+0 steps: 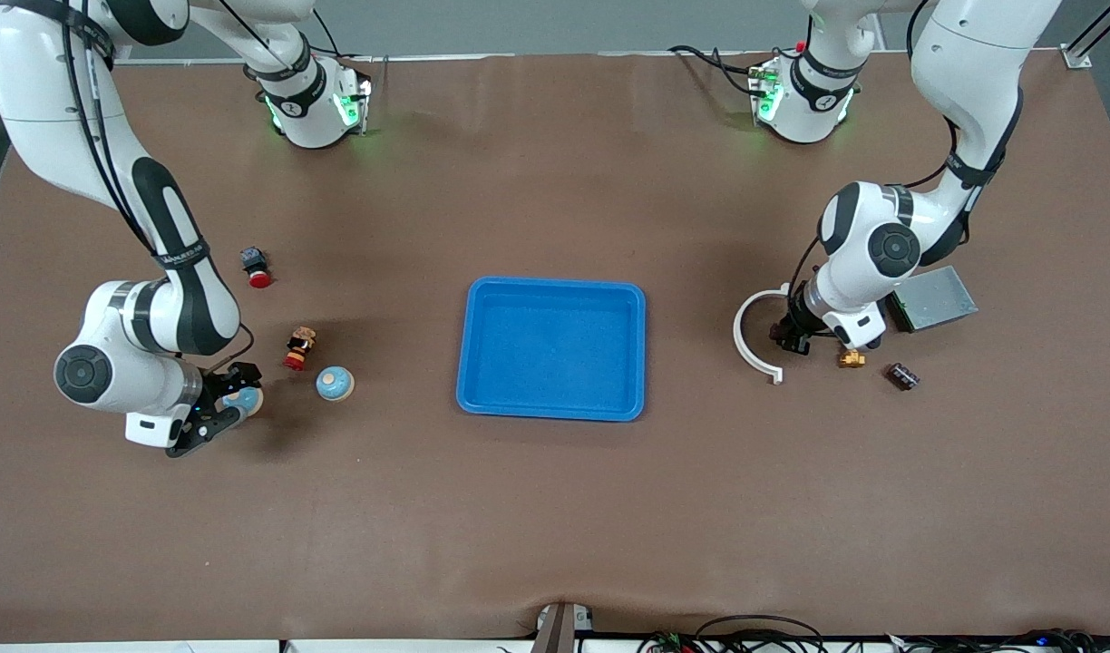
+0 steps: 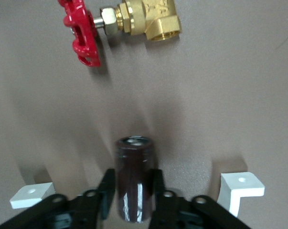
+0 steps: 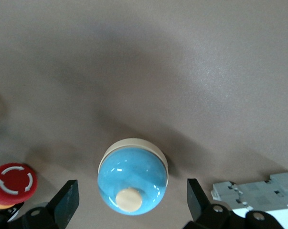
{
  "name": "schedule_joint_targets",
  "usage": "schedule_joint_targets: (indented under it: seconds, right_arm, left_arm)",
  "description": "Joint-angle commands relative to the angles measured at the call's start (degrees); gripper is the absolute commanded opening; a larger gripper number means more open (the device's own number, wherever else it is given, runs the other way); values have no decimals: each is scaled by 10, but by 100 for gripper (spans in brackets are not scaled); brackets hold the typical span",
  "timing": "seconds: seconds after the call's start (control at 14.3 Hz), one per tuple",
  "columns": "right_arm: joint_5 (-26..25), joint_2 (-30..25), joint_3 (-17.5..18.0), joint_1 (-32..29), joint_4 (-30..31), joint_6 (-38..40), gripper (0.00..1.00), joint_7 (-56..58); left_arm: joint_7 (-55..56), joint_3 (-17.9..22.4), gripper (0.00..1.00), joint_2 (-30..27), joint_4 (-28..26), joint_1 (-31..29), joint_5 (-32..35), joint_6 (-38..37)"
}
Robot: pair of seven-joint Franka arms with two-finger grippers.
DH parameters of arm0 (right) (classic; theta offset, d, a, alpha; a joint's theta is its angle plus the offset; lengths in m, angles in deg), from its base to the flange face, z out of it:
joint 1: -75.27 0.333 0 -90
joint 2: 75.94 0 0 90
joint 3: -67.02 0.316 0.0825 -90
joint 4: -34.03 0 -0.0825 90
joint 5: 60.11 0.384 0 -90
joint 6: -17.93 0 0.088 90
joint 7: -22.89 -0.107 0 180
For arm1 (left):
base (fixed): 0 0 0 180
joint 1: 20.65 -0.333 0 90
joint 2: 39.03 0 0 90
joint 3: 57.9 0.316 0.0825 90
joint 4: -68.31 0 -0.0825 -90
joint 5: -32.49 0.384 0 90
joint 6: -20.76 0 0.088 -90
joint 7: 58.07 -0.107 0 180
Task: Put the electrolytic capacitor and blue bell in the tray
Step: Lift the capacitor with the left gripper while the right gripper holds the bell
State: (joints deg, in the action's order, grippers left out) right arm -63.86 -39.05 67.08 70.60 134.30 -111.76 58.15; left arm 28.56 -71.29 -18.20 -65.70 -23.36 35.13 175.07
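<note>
My left gripper (image 1: 788, 343) (image 2: 133, 179) is down at the table, shut on the electrolytic capacitor (image 2: 134, 162), a dark brown glossy cylinder; in the front view the hand hides it. My right gripper (image 1: 233, 404) (image 3: 130, 191) is open, with its fingers apart on either side of a blue bell (image 1: 247, 399) (image 3: 132, 174) that has a cream button and base. It does not touch the bell. The bright blue tray (image 1: 555, 349) lies at mid-table with nothing in it.
A second blue bell (image 1: 335, 383) and two red push buttons (image 1: 298, 349) (image 1: 258, 268) lie near the right gripper. Around the left gripper lie a white C-shaped ring (image 1: 745, 340), a brass valve (image 1: 851, 359) (image 2: 144, 19), a dark part (image 1: 901, 375) and a grey metal box (image 1: 936, 299).
</note>
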Motion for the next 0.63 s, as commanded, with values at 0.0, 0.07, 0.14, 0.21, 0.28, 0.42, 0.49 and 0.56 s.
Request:
schedule_joint_targets:
  seconds: [0.0, 0.07, 0.14, 0.21, 0.28, 0.42, 0.49, 0.56]
  right_arm:
    - [-12, 5, 6, -9, 1, -11, 100, 2]
    - [-12, 8, 6, -10, 1, -11, 100, 2]
    - [-12, 9, 6, -10, 1, -12, 100, 2]
    - [-12, 11, 7, -13, 1, -12, 100, 2]
    - [-12, 13, 6, -13, 1, -12, 100, 2]
    - [-12, 14, 7, -13, 2, -12, 100, 2]
    - [-12, 14, 6, -13, 2, -11, 100, 2]
    - [-12, 15, 7, -13, 2, -12, 100, 2]
  left_arm:
    - [2, -1, 12, 0, 4, 0, 3, 6]
    - [3, -1, 1, -4, 4, 0, 3, 5]
    - [1, -1, 0, -11, 4, -1, 3, 3]
    - [0, -1, 0, -22, 6, 0, 3, -8]
    - [-1, -2, 0, -27, 16, 0, 3, -24]
    - [0, -2, 0, -38, 46, 6, 3, -80]
    - [3, -2, 0, -45, 65, 11, 3, -114]
    - [7, -8, 0, -48, 81, 14, 3, -142]
